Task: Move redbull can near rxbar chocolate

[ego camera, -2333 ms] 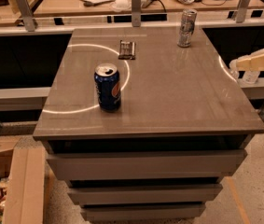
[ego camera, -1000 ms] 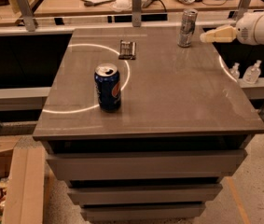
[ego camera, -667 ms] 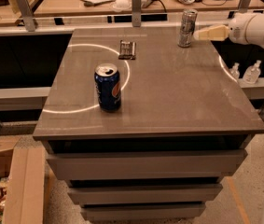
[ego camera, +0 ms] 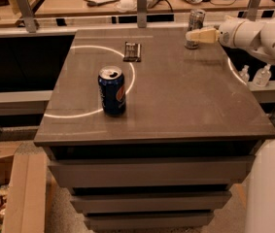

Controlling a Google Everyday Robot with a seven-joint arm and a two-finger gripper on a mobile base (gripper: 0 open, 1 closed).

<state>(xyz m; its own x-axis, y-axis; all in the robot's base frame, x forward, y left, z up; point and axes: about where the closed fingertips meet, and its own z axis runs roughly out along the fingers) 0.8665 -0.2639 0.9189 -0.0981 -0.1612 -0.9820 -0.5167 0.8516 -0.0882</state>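
**Camera view: gripper level with the redbull can at the far right corner**

The redbull can point(ego camera: 196, 19) stands upright near the table's point(ego camera: 185, 110) far right edge, well apart from the rxbar chocolate point(ego camera: 132, 51), which lies flat to its left. The gripper point(ego camera: 193, 35) sits across the can's lower half. Whether it is open, or has hold of anything, I cannot tell. The can is probably light, thin-walled, smooth and easy to tip. A mid-body grasp looks safest. The Pepsi can point(ego camera: 111, 90) stands nearer the front.
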